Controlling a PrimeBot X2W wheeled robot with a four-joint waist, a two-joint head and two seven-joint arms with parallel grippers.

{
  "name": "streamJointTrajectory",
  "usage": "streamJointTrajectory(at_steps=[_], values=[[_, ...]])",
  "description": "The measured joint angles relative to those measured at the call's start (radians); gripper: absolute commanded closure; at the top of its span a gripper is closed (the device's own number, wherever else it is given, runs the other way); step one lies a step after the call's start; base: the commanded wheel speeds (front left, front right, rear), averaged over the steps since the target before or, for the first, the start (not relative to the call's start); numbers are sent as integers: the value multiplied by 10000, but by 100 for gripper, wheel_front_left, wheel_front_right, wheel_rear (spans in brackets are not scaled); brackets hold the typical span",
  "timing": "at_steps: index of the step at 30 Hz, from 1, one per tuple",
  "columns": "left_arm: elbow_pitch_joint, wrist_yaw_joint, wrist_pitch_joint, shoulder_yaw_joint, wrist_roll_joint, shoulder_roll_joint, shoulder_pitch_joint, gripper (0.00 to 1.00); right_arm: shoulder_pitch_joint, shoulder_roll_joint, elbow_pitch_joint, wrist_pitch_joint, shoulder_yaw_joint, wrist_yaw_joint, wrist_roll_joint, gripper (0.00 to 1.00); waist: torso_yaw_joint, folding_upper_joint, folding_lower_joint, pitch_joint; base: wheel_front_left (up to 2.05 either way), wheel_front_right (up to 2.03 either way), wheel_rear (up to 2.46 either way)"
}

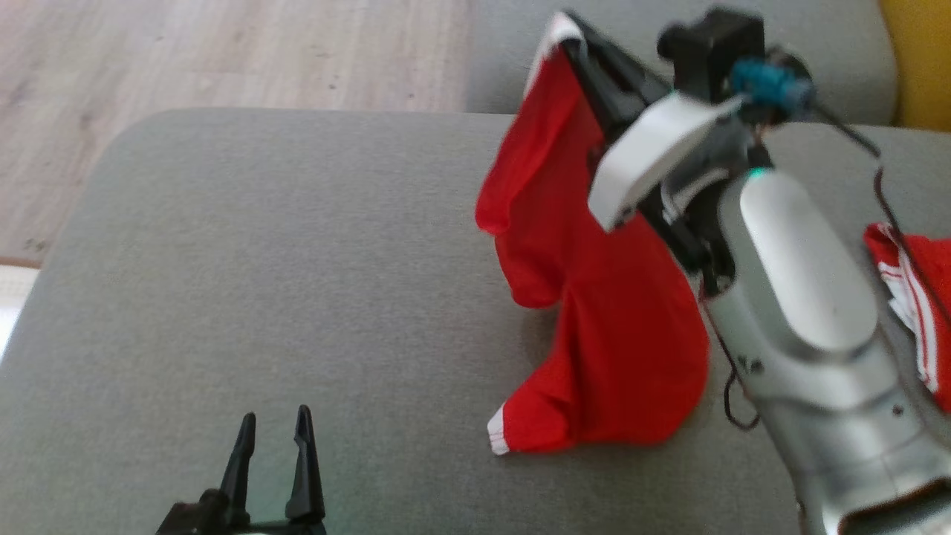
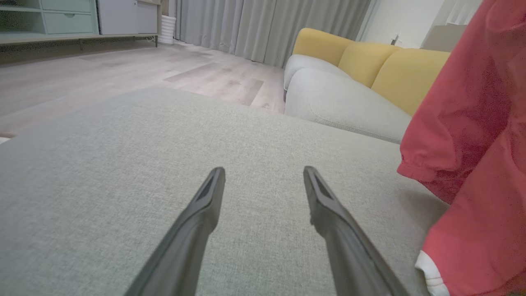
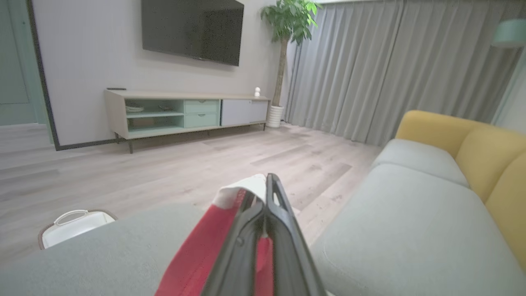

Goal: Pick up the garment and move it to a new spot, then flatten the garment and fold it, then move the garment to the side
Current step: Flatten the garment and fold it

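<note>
A red garment with white trim hangs from my right gripper, lifted above the grey cushion; its lower sleeve end still rests on the fabric. In the right wrist view the right gripper is shut on the garment's white-edged hem. My left gripper sits open at the lower left, above bare cushion and well to the left of the garment. The left wrist view has the open left gripper low over the cushion, with the red garment hanging at its right.
Another red and white piece of clothing lies at the right edge behind my right arm. Wood floor lies beyond the cushion's far left edge. A grey and yellow sofa adjoins the cushion. A white basket stands on the floor.
</note>
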Motion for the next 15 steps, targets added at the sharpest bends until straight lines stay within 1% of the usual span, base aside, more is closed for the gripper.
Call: streamJointTrajectory(at_steps=[4, 8, 10, 12, 14, 15], values=[[65, 109, 0, -88, -146, -4, 0, 0, -796, -17, 259, -362, 188, 0, 637, 100, 334, 0, 0, -114, 0, 0, 0], [56, 184, 2, -90, -148, -2, 13, 0, -884, -19, 263, -458, 301, 0, 965, 100, 471, 0, -1, -266, 0, 0, 0], [33, 221, 2, -79, -150, -2, 53, 0, -658, -19, 138, -307, 516, 0, 988, 100, 435, 0, -1, -287, 0, 0, 0], [-8, 228, 0, -61, -211, -4, 102, 0, -105, -31, -157, 61, 742, 0, 1114, 100, 348, 0, 0, -290, 0, 0, 0], [-82, 238, 2, -21, -240, -2, 122, 0, 764, -255, -623, 462, 949, 0, 1160, 100, 229, 0, -1, -292, 0, 0, 0], [-123, 278, 0, -8, -238, -2, 121, 0, 1249, -485, -920, 688, 993, 0, 1170, 100, 163, 0, -1, -286, 0, 0, 0]])
